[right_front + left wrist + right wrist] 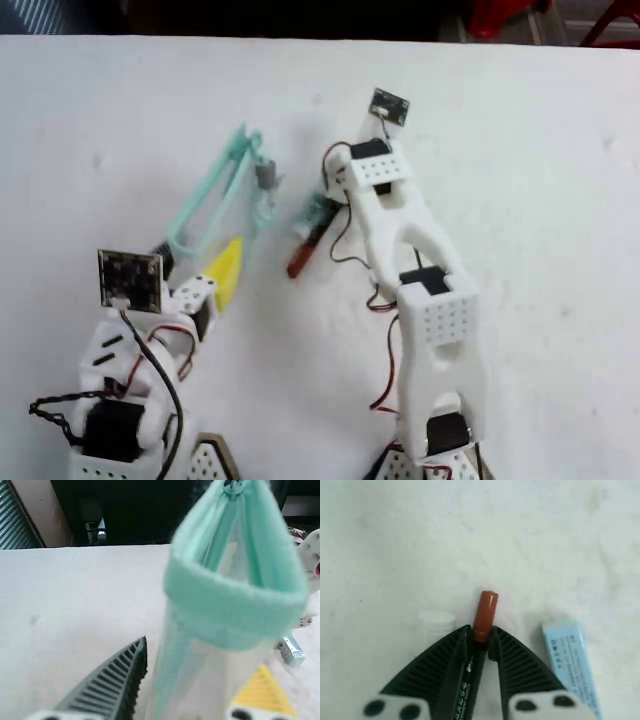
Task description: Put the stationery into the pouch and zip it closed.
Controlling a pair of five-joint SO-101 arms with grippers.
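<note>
Pen (486, 607) pickup under way beside the held pouch (235, 595)

The right gripper (480, 635) is pinching the red-capped pen between closed jaws, low over the table (520, 150), with the blue-wrapped eraser (570, 655) lying just beside it. The left gripper (195, 680) is straddling the mint pouch's near end and appears to be clamping it, the mouth gaping open. Loading the pen is likely the step in hand. The next move is calling for a lift, a carry across to the opening, and lining the pen up along the slot before release. The eraser and the zip are waiting.
</note>
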